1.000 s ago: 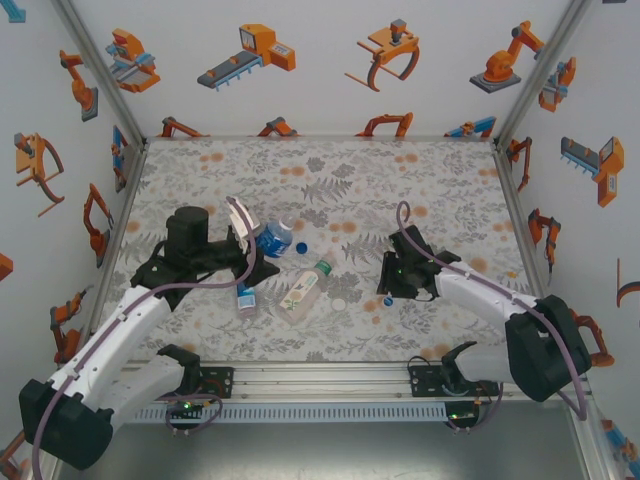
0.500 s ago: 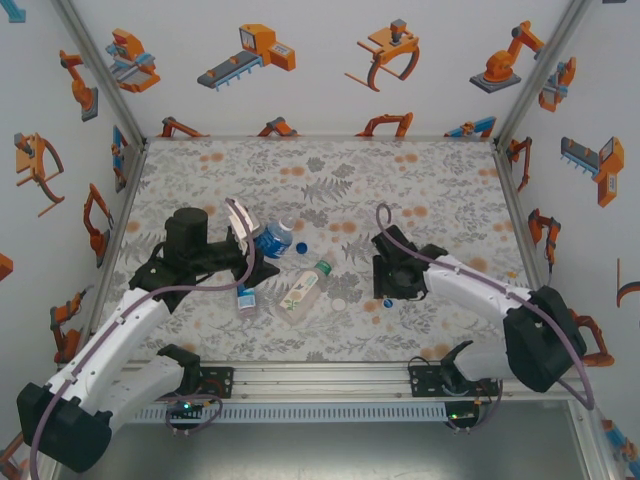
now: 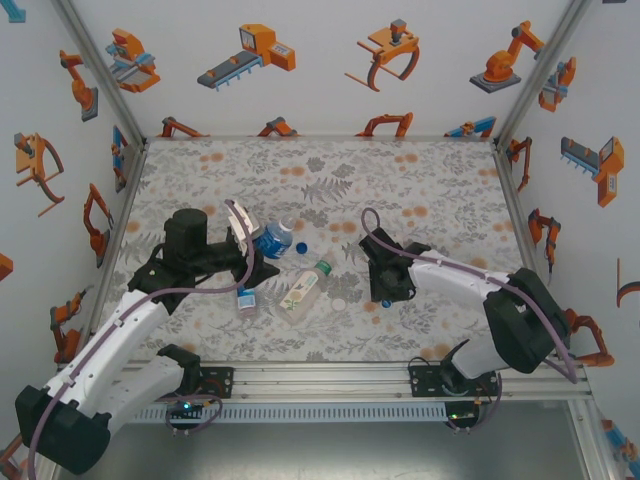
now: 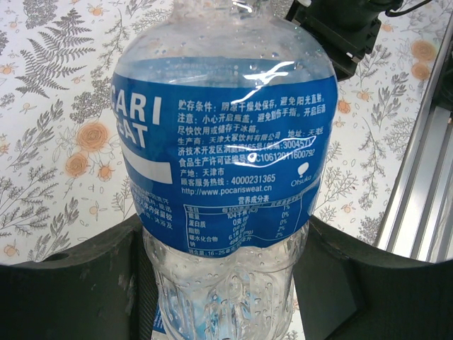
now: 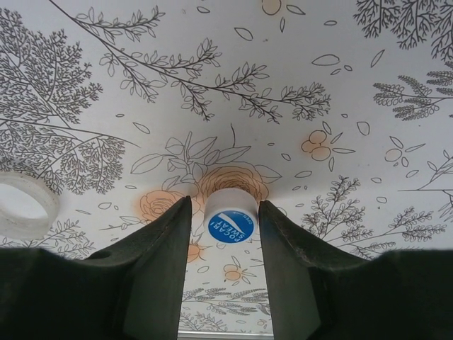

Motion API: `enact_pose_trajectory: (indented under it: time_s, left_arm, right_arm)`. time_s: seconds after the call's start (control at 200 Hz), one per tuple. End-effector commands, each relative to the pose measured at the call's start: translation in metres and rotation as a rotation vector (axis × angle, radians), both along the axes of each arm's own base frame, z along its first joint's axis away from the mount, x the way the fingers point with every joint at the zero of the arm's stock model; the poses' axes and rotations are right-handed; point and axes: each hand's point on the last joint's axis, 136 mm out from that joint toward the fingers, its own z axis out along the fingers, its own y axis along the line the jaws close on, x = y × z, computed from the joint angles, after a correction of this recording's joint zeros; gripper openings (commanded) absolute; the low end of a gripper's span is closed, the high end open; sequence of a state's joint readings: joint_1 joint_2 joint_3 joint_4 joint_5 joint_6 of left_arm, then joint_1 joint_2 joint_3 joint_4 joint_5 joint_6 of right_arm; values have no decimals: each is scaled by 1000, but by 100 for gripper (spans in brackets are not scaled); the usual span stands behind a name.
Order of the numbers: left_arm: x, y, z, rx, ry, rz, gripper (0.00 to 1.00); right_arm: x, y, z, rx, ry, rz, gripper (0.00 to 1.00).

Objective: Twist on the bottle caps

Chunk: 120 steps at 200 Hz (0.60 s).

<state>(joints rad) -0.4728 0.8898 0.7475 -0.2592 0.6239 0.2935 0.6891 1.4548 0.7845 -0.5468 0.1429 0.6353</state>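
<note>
Left gripper [image 4: 223, 273]: clamped on a clear, dimpled plastic bottle [image 4: 219, 142] with a glossy blue label.
Right gripper [image 5: 225, 211]: jaws slightly apart, flanking a round white cap [image 5: 231, 225] with a blue-printed top, lower centre.

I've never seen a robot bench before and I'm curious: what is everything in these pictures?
held slim bottle: 1, clear with blue label, between the fingers of the left tool
second slim bottle: 1, clear with blue label, on the table just nearer than the held one
wide bottle: 1, clear, pale label, green neck ring, lying mid-table
blue cap: 1, blue, beyond the wide bottle
white cap: 1, white, right of the wide bottle
blue-topped cap: 1, white sides, between the fingers of the right tool
table: 1, grey leaf and orange flower print
walls: 3, white with orange robot drawings
left tool: 1, black, shut on the held slim bottle
right tool: 1, black, open around the blue-topped cap
</note>
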Motion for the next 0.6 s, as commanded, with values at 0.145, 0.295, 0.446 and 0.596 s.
enact_pose_trajectory:
  time_s: [0.145, 0.295, 0.446, 0.596]
  left_arm:
    - [-3, -2, 10, -5, -35, -22, 1]
    - [-3, -2, 10, -5, -34, -22, 1]
    - [-3, -2, 10, -4, -35, -23, 1]
    - [-3, -2, 9, -3, -34, -22, 1]
  right_arm:
    - [-6, 3, -8, 31, 20, -21, 40]
    - [-9, 1, -9, 22, 31, -22, 40]
    - [-9, 0, -6, 18, 28, -23, 40]
    - [-9, 1, -2, 22, 25, -24, 40]
